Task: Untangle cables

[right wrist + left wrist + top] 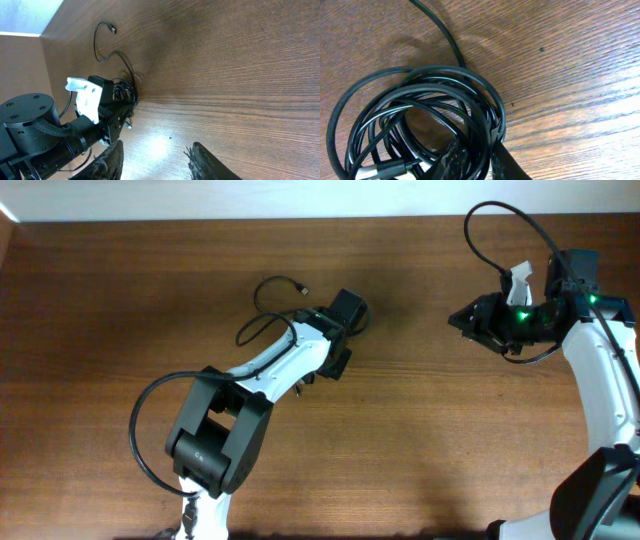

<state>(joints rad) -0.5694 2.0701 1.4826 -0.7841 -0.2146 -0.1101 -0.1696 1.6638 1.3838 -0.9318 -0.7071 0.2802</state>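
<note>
The cables [420,115] are thin black cords coiled in a tangled bundle on the wooden table. My left gripper [477,162] is closing on strands at the bundle's near edge. A silver-tipped plug [375,171] lies in the coil. In the overhead view the left gripper [336,345] covers the bundle, and one loose cord [268,302] loops out to the upper left and ends in a small plug [303,290]. My right gripper [157,160] is open and empty above bare table, far right of the bundle [124,92]. It also shows in the overhead view [462,320].
The table [420,440] is brown wood with a pale wall along its far edge. Thick black robot cables loop beside the left arm base [150,430] and above the right arm [500,225].
</note>
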